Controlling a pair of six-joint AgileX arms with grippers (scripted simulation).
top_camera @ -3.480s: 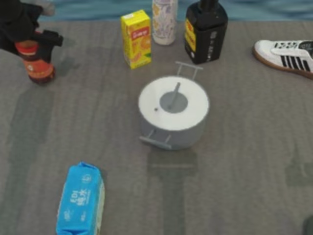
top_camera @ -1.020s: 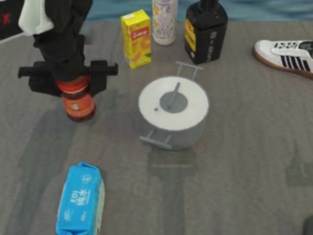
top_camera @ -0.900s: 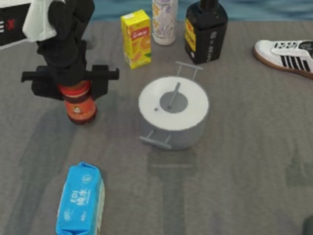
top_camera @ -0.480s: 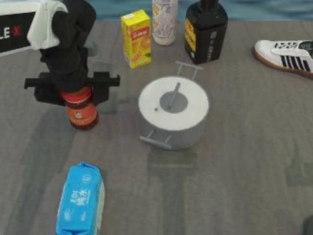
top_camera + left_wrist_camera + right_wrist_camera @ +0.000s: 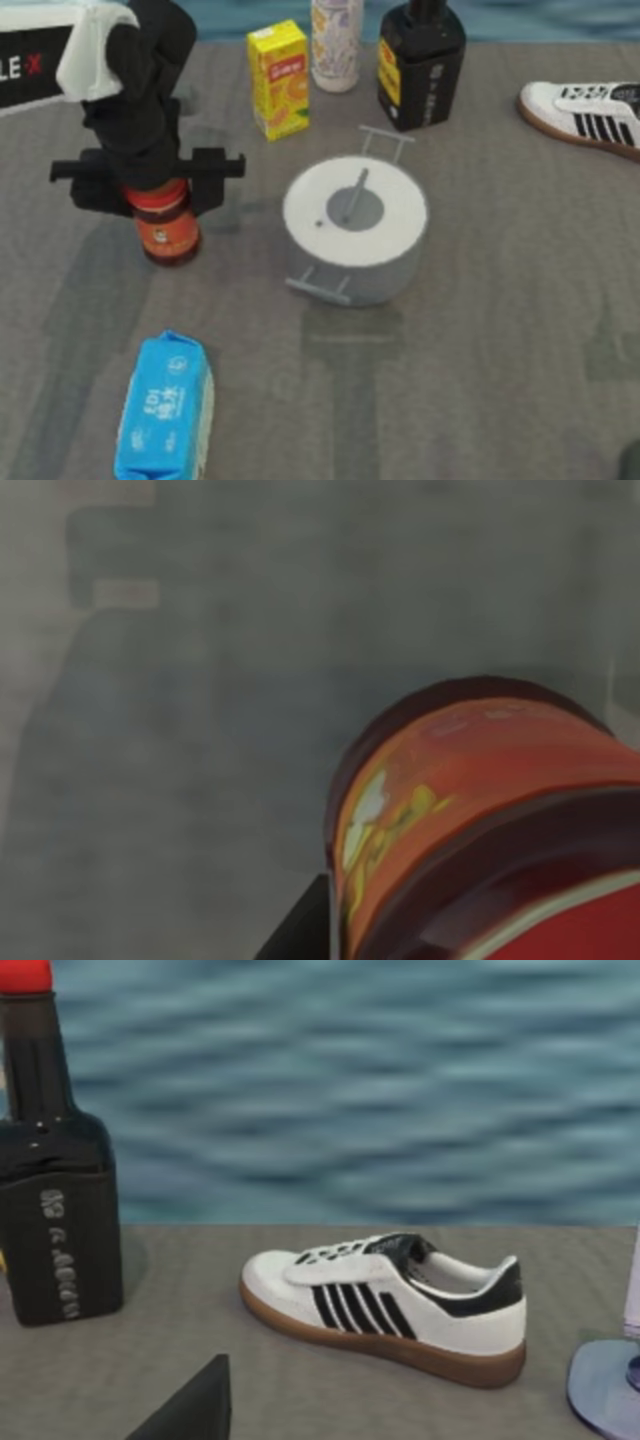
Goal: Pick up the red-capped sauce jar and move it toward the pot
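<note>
The red-capped sauce jar [image 5: 166, 230] hangs upright at the left of the table, a short gap left of the pot [image 5: 382, 284]. My left gripper [image 5: 157, 196] comes down from above and is shut on the jar's red cap. In the left wrist view the jar [image 5: 480, 810] fills the lower right corner of the frame over the grey table, with one dark finger [image 5: 300, 935] beside it. Whether the jar's base touches the table I cannot tell. The pot is squat and light grey, with a white lid, a grey knob and two bar handles. My right gripper [image 5: 631, 462] is parked at the front right corner.
Along the back edge stand a yellow carton [image 5: 279, 78], a white bottle [image 5: 336, 40] and a tall black bottle [image 5: 420, 65]. A white striped shoe [image 5: 585, 112] lies at the back right. A blue tissue pack [image 5: 165, 410] lies at the front left.
Over the last second the left gripper carried the jar slightly right and toward the front. In the last half second it has barely moved. The right arm is unchanged.
</note>
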